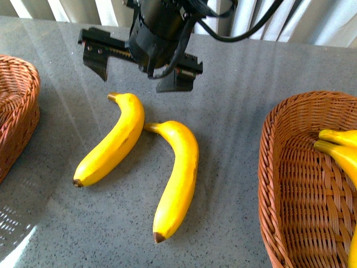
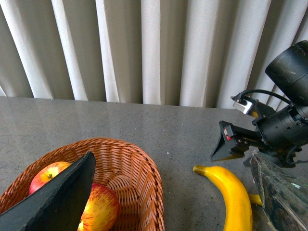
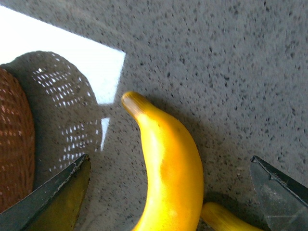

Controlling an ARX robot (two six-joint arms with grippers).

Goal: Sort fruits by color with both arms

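Apples fill the left basket [image 2: 144, 163], one apple [image 2: 48, 174] beside the other apple [image 2: 103, 207], under the left gripper [image 2: 171, 159], which is spread wide and empty. On the table [image 1: 234, 111] the left banana [image 1: 111, 142] and right banana [image 1: 178, 178] touch. The right gripper [image 1: 136, 78] hangs open over the left banana's stem end. Bare table separates them from the right basket [image 1: 268, 167], which holds more bananas [image 1: 337, 148].

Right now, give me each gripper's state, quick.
Left gripper: open, holding nothing.
Right gripper: open, jaws either side of a banana, not gripping it.
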